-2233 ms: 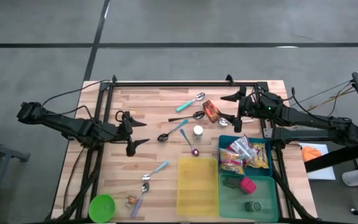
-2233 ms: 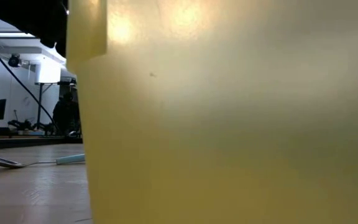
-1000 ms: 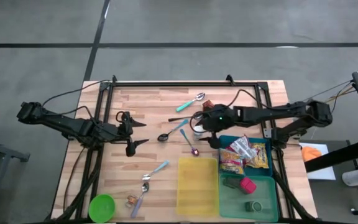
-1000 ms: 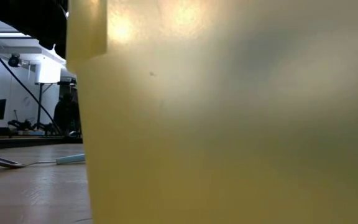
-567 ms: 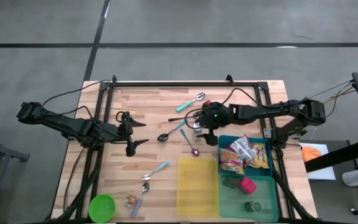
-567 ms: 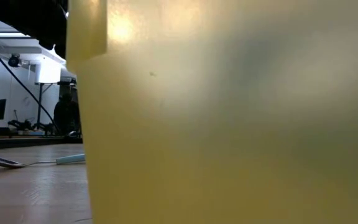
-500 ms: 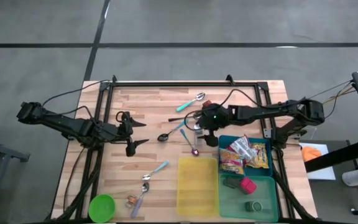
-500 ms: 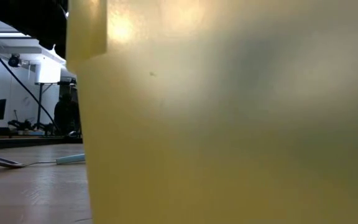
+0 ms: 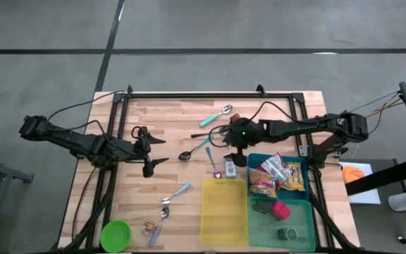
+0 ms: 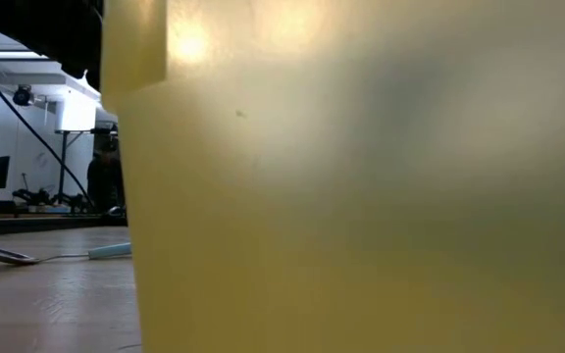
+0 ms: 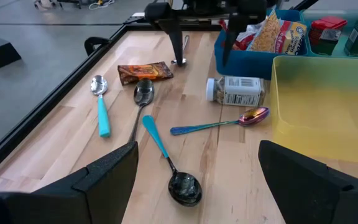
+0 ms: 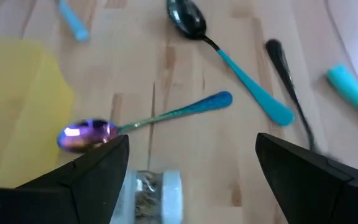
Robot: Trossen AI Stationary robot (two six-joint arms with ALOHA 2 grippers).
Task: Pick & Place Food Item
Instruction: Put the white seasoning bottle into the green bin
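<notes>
The right gripper (image 9: 230, 156) hangs with fingers spread wide, holding nothing, directly over a small jar (image 11: 235, 91) lying on its side at the yellow tray's (image 9: 223, 212) twelve o'clock edge. The left gripper (image 9: 154, 149) waits at nine o'clock, also spread and empty. The tray wall fills most of the low view.

Table clutter: green bowl (image 9: 115, 234) in the left corner, opposite the black rail (image 9: 189, 94) edge. Teal-handled spoon (image 9: 216, 116) near the rail edge. Black spoon with blue handle (image 9: 194, 149) mid-table, iridescent spoon (image 9: 213, 162) just beside it. Light-blue-handled spoon (image 9: 175, 195) lies between those and the bowl.
</notes>
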